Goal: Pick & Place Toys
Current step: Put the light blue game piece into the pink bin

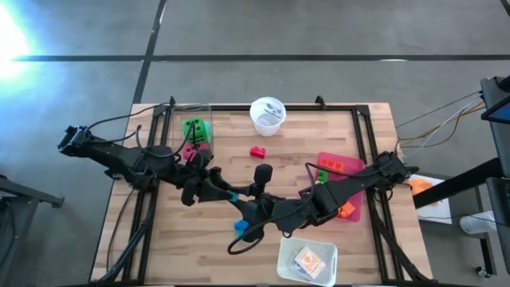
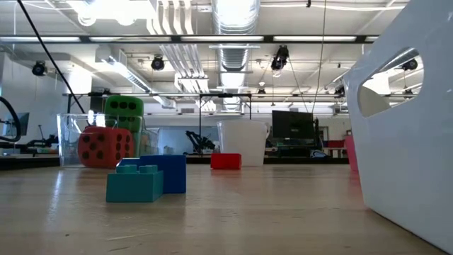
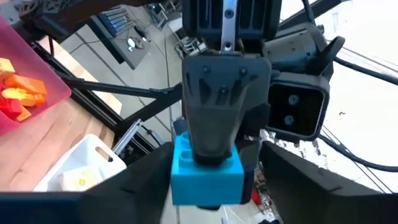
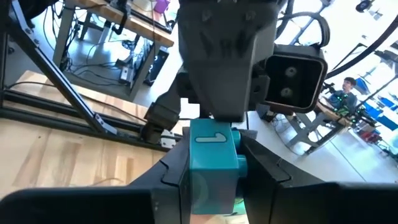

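Both tools meet mid-counter (image 1: 239, 119) around one brick (image 1: 233, 196). The cup (image 1: 268, 115) stands far; a tray (image 1: 307, 260) lies near; another brick (image 1: 257, 151) lies between.

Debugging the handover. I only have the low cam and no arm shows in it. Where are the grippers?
Observer: In the high view they meet tip to tip above mid-table, the left gripper coming from the left and the right gripper from the right.
Operator: Anything between them?
Observer: One teal brick. The right gripper is shut on it, with a finger against each side.
Operator: Is the left clear of it?
Observer: Its fingers stand open, and the left wrist view shows a gap on each side of the brick.
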`<state>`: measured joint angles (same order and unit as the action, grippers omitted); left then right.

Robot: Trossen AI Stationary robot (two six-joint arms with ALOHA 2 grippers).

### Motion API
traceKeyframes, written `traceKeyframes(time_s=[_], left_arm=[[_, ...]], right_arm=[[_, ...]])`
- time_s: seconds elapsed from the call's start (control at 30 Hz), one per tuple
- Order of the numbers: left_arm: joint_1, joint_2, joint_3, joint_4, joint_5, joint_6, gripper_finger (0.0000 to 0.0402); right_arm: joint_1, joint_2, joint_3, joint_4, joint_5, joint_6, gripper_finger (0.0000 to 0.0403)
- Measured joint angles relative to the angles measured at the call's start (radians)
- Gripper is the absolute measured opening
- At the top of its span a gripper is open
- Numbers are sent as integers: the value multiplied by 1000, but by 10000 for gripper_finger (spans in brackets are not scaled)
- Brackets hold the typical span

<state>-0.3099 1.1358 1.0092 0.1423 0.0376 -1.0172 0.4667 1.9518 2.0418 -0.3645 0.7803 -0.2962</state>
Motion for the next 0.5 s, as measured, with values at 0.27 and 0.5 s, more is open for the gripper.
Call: traceKeyframes(time_s=[0.27, 0.5], left_arm=[[0, 0, 0, -1, -6, 25, 337], [0, -2, 0, -13, -7, 56, 354]], right_arm=[[0, -3, 0, -14, -9, 83, 87], [0, -38, 0, -156, -100, 240, 87]])
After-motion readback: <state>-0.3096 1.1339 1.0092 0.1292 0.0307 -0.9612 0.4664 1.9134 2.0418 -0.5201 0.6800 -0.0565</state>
